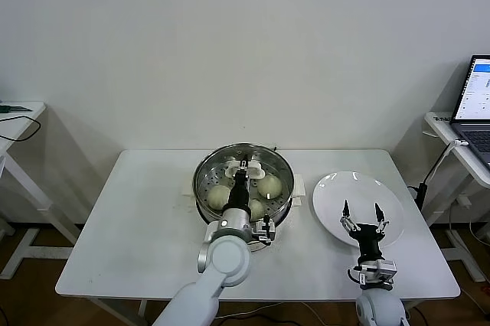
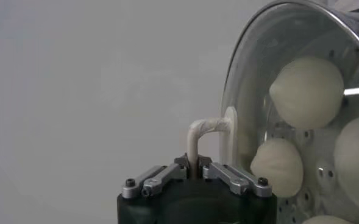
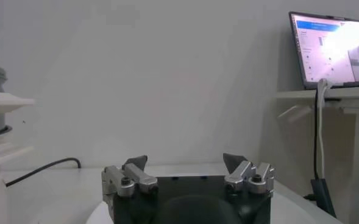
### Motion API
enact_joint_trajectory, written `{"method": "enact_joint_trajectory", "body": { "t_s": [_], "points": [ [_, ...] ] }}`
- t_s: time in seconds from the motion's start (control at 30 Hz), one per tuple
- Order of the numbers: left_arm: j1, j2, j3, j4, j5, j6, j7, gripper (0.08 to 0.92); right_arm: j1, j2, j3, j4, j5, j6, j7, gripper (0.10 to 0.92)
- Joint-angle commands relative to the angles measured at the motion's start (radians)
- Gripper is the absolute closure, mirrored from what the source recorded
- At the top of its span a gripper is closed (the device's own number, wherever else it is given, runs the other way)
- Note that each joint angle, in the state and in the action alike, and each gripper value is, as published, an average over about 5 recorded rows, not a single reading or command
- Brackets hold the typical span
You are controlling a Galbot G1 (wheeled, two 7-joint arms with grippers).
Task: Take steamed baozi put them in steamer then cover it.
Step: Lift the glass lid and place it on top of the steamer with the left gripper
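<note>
Your left gripper (image 1: 243,172) is over the steamer (image 1: 205,175), and its fingers are shut tight on the white handle (image 2: 199,135) of the cover (image 2: 243,91). In the left wrist view you can see the handle pinched right between them, and the clear glass sits over the steamer's top. Through the glass you can see the steamed baozi (image 1: 269,185) lying on the tray with holes inside the steamer, which stands in the middle of the white surface (image 1: 130,234). The cover is glass with a metal rim, so it is likely hard, a bit heavy, and it could crack if you drop it or bang it. The glass and metal would be slippery, so the handle is the one good place to hold, and you have it near its middle. Keep it flat so the rim meets the steamer all the way round; I cannot tell if it is fully down yet. The buns look soft and squashy, so the cover should not press on them. The steamer is shiny metal and could slide on its base if you push sideways. Your right gripper (image 1: 361,213) waits above the bare white plate (image 1: 331,188), with its fingers spread wide and nothing in them.
</note>
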Motion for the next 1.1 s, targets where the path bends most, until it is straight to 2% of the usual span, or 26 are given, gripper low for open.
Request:
{"method": "enact_joint_trajectory", "body": {
  "t_s": [0.03,0.63,0.93,1.1],
  "points": [
    [0.004,-0.001,-0.002,0.01,0.019,-0.005,0.0,0.806,0.001,0.002,-0.001,-0.001,0.0,0.0,0.0,0.203],
    [0.014,-0.016,-0.014,0.016,0.025,-0.016,-0.006,0.793,0.0,0.006,-0.005,-0.003,-0.002,0.004,-0.001,0.203],
    [0.034,0.003,-0.005,-0.05,0.006,-0.01,-0.011,0.56,-0.002,0.009,-0.011,-0.002,-0.006,0.003,-0.002,0.203],
    [0.06,0.04,0.007,-0.126,-0.045,0.003,-0.011,0.434,-0.002,0.008,-0.01,0.002,-0.008,0.004,-0.002,0.203]
  ]
}}
